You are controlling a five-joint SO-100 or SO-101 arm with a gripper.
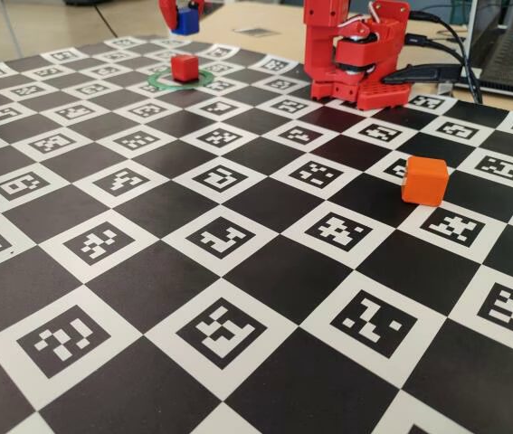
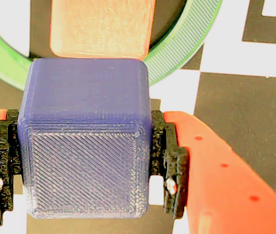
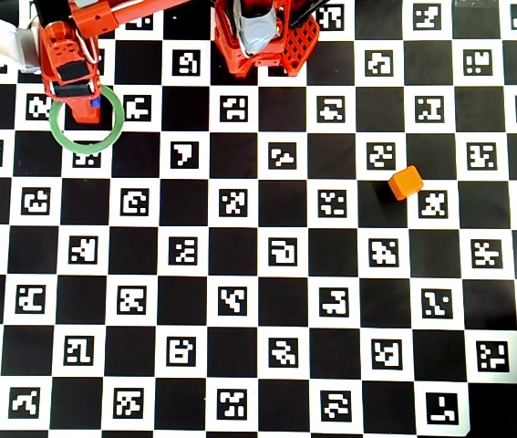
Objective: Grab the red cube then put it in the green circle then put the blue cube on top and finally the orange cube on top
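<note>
Taking the green circle (image 3: 87, 144) as the landmark: in the overhead view the arm covers its upper part and hides the red cube, with only a sliver of the blue cube (image 3: 97, 103) showing. The fixed view cuts the gripper (image 1: 182, 16) off at the top edge but shows the red cube (image 1: 184, 67) sitting inside the ring (image 1: 160, 82), the blue cube (image 1: 186, 21) held above it, clear of it. The wrist view shows the gripper (image 2: 86, 161) clamped on the blue cube (image 2: 85, 146), black pads (image 2: 164, 156) pressing both sides. The surface is a black-and-white checkered marker board (image 3: 258, 301); a wooden table shows beyond it. The orange cube (image 3: 406, 182) lies far right of the ring.
</note>
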